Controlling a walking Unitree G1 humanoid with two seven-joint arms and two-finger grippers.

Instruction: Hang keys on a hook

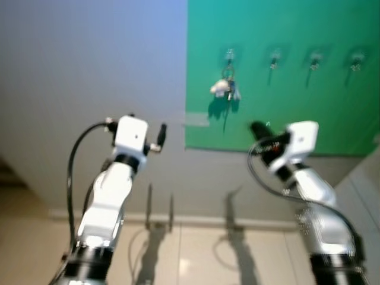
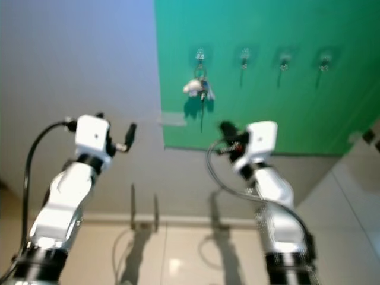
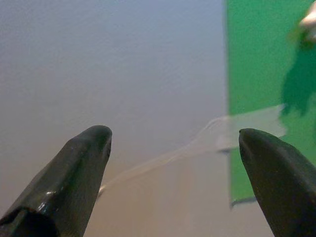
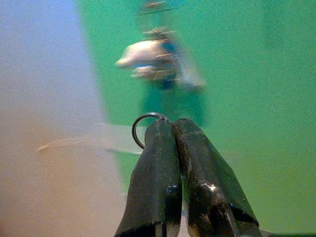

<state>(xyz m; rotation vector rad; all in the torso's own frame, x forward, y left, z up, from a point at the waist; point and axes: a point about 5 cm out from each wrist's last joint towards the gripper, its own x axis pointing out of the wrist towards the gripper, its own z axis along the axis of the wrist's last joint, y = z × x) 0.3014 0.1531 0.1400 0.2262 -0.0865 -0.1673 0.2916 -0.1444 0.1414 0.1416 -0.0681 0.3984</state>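
A green board (image 1: 332,101) on the wall carries a row of metal hooks. From the leftmost hook (image 1: 230,56) hangs a bunch of keys (image 1: 224,88) with a white fob, blurred in the right wrist view as the keys (image 4: 153,59). My right gripper (image 1: 256,127) is raised below and to the right of that bunch, a short way off the board. Its fingers are shut on a thin metal key ring (image 4: 148,126) that sticks out at their tips. My left gripper (image 1: 161,133) is held up before the grey wall left of the board, open and empty (image 3: 173,138).
Three bare hooks (image 1: 274,59) (image 1: 315,59) (image 1: 357,59) run to the right of the hung keys. A strip of clear tape (image 1: 196,120) holds the board's left edge to the grey wall. Pale floor tiles (image 1: 196,255) lie below.
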